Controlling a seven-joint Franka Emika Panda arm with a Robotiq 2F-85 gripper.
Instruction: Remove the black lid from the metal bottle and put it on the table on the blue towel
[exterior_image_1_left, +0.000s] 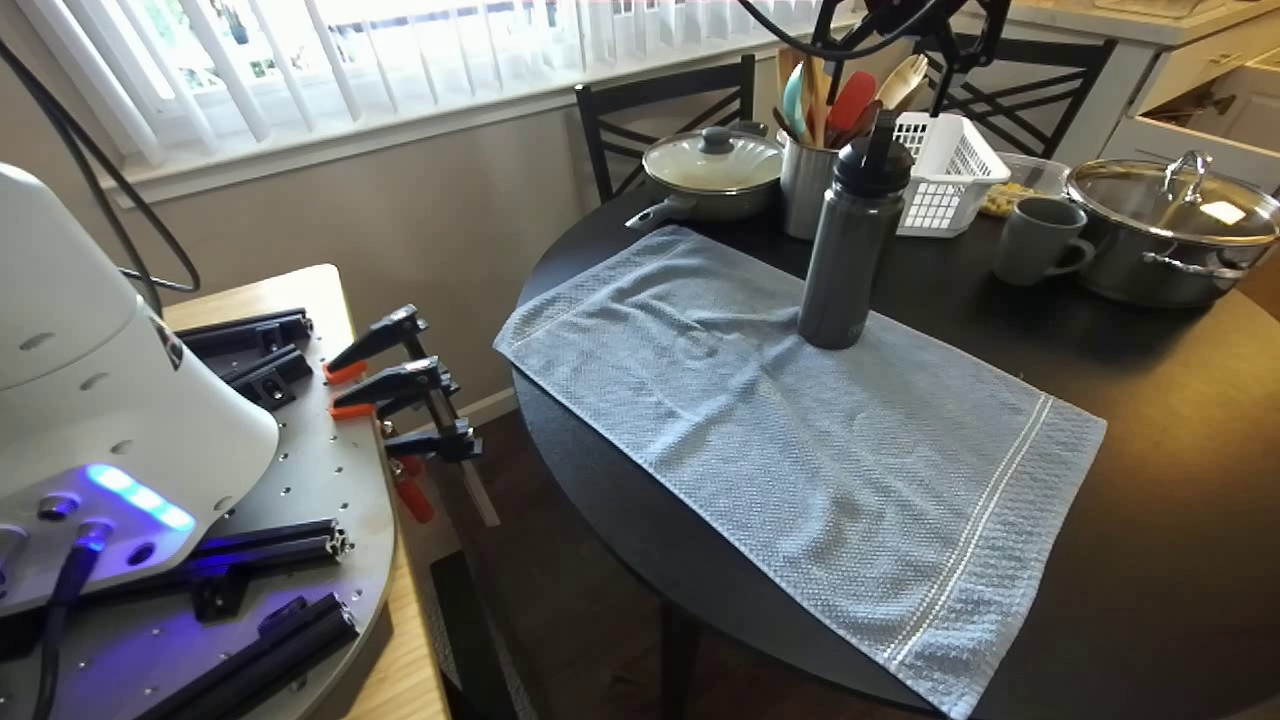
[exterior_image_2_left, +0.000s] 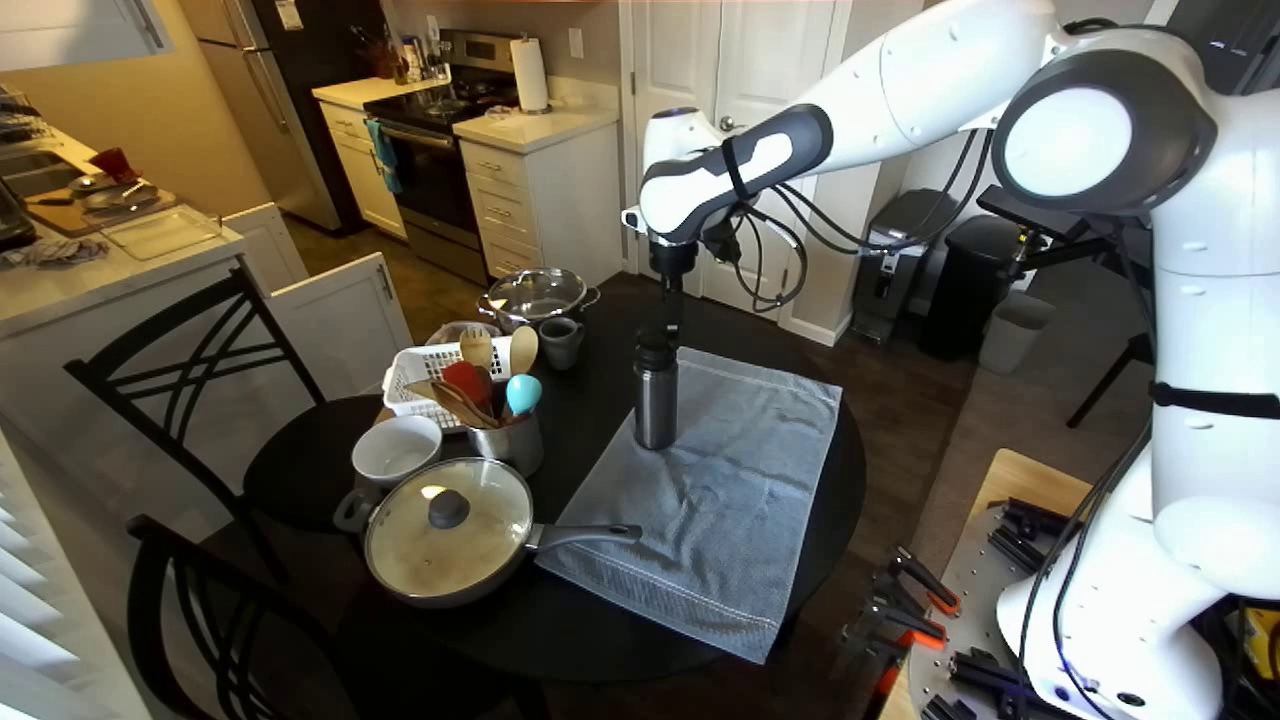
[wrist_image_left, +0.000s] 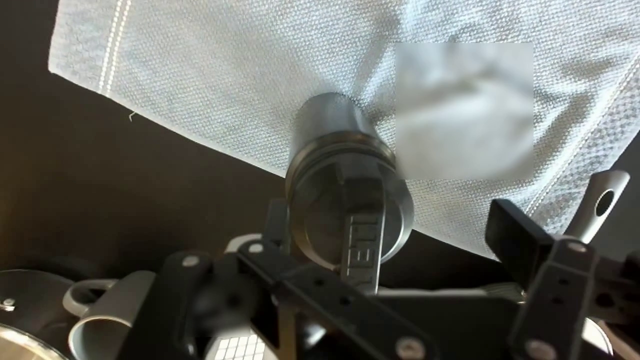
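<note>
am seeing light blue-grey, finely woven, over the blue towel (exterior_image_1_left: 760, 430), and paired white lines across its near right end in an exterior view. finding matte dark grey on the metal bottle (exterior_image_1_left: 846, 270), black on the black lid (exterior_image_1_left: 868, 172) and on the gripper (wrist_image_left: 392, 225), almost-black brown on the table (exterior_image_1_left: 1160, 560). spotting white with square grid holes on the far basket (exterior_image_1_left: 945, 182), red on a far utensil (exterior_image_1_left: 853, 100). noticing white on the robot base (exterior_image_1_left: 150, 400) at near left, with a blue light strip (exterior_image_1_left: 140, 497).
</note>
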